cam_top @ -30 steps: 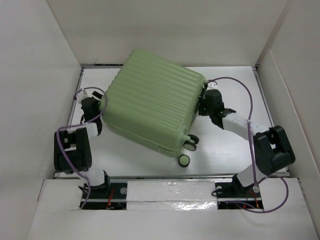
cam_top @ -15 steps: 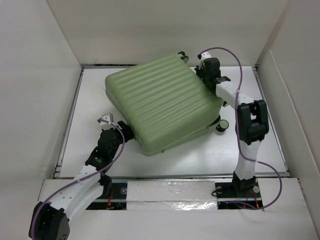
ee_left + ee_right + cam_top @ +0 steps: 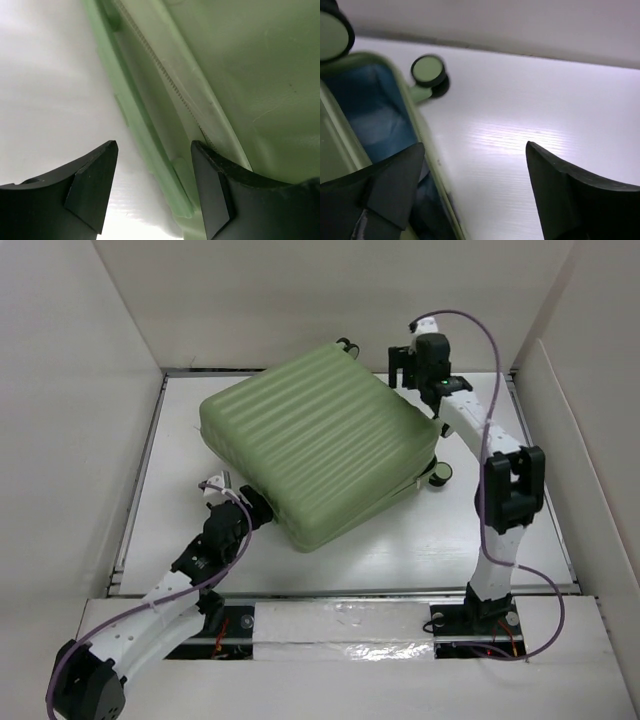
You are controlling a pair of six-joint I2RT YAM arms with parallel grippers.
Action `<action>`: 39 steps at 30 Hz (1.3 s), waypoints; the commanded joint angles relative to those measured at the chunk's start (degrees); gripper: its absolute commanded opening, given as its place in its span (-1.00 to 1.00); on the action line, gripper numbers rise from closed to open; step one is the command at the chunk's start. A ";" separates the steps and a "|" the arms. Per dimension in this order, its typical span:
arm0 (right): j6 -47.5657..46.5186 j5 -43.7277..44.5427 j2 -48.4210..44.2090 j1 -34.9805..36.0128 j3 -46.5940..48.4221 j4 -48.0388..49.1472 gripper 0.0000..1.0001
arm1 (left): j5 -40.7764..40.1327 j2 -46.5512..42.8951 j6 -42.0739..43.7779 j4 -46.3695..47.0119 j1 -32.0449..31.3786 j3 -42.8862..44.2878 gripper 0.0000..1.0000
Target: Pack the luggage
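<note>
The luggage [image 3: 320, 445] lies ribbed side up mid-counter [image 3: 500, 540], swung round and lid down since a second ago. The right arm [image 3: 500, 480] reaches its far corner. The right jaws have just sprung wide and empty, and blue lining there suggests the seam may still gape. The left arm [image 3: 190, 565] crouches low, the left jaws half-spread astride the near rim.

Luggage [image 3: 320, 445] lies on the table [image 3: 400, 550], left gripper [image 3: 255, 508] before it, right gripper [image 3: 400, 367] behind.

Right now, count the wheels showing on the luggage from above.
2: one wheel at the far corner of the luggage, another on its right side. More may be hidden.
</note>
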 commanded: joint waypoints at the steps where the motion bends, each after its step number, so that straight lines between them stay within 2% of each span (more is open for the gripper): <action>1: 5.93 -8.29 -15.13 4.33 0.15 1.66 0.83 | -2.04 -0.68 -4.83 3.43 -1.69 6.62 0.18; 3: 5.93 -9.51 -17.77 1.07 -0.12 0.87 0.89 | -7.68 -4.61 -8.85 -0.63 -1.69 7.15 0.24; 4: 5.93 -9.69 -20.66 0.19 -1.69 0.95 0.91 | -13.63 -6.21 -10.45 -4.48 -1.69 7.24 0.32; 7: 6.45 -10.22 -27.94 -2.36 -8.69 3.32 0.94 | -18.52 -10.88 -11.43 -3.31 -1.69 6.89 0.57; 8: 6.89 -10.22 -30.24 -2.36 -11.26 5.24 0.83 | -18.43 -10.97 -11.17 -2.86 -1.00 7.07 0.60; 9: 7.07 -10.04 -32.70 -2.36 -14.24 6.48 0.62 | -18.26 -9.67 -11.51 -2.94 -0.99 8.55 0.61; 10: 7.24 -9.61 -35.42 -2.36 -17.58 8.05 0.33 | -18.17 -8.70 -11.87 -4.59 -0.99 9.69 0.56; 11: 7.77 -9.08 -41.19 -1.58 -24.48 10.68 -0.30 | -18.78 -7.73 -12.48 -5.74 -0.99 10.57 0.51; 12: 8.12 -7.51 -44.04 -0.88 -28.03 11.49 -0.60 | -19.65 -6.76 -13.70 -6.97 -0.99 11.98 0.47; 14: 8.82 -6.27 -52.53 1.84 -39.51 14.90 -1.00 | -22.64 -7.36 -14.42 -7.43 -0.47 12.34 0.32; 15: 9.70 -4.09 -55.37 2.81 -43.32 15.71 -1.00 | -23.35 -8.76 -13.81 -5.94 -0.46 12.17 0.30; 17: 11.89 -2.14 -60.39 5.28 -51.06 18.25 -1.00 | -23.53 -9.13 -11.09 4.66 -0.46 11.90 0.29; 19: 13.13 -1.08 -66.89 5.89 -60.30 18.09 -1.00 | -22.31 -6.23 -10.37 9.00 2.51 14.01 0.29; 21: 14.79 0.93 -72.50 6.51 -67.14 16.60 -1.00 | -19.59 5.58 -10.90 9.10 5.41 26.25 0.30; 23: 16.20 2.88 -76.21 6.51 -70.42 13.44 -1.00 | -14.24 11.68 -11.69 10.68 10.68 31.74 0.31; 24: 16.99 4.97 -77.97 6.51 -72.17 13.52 -1.00 | -11.60 17.53 -12.65 11.29 12.96 36.81 0.31; 26: 18.14 5.07 -81.59 6.51 -77.19 14.31 -1.00 | -1.86 23.80 -14.06 11.74 20.43 41.94 0.33; 27: 18.58 3.94 -82.12 5.99 -78.07 14.40 -1.00 | 1.92 30.71 -14.07 11.13 22.89 47.96 0.34; 28: 18.84 3.76 -81.86 5.99 -78.95 14.40 -1.00 | 7.61 34.43 -13.80 7.55 24.92 51.50 0.35; 29: 18.93 3.67 -81.42 5.99 -79.22 14.22 -1.00 | 10.02 37.86 -12.85 5.87 28.33 54.76 0.36; 30: 18.76 3.75 -80.81 5.99 -79.48 14.66 -1.00 | 12.22 44.42 -10.66 3.85 29.67 60.97 0.35; 31: 18.59 3.76 -79.85 5.38 -79.92 15.45 -1.00 | 15.11 47.36 -10.03 0.35 30.90 63.56 0.36; 33: 17.80 2.01 -75.20 4.32 -80.28 18.17 -1.00 | 19.16 53.68 -7.23 1.36 34.24 66.12 0.36; 36: 18.31 -5.43 -66.94 0.72 -77.83 20.73 -1.00 | 27.07 61.41 -7.04 3.82 37.93 68.06 0.37; 37: 18.23 -7.73 -65.26 -0.07 -76.95 20.55 -1.00 | 32.58 63.80 -6.60 4.18 38.73 70.85 0.37; 39: 18.49 -8.20 -61.66 -1.30 -76.06 22.65 -1.00 | 37.00 70.55 -3.28 2.25 39.26 75.33 0.38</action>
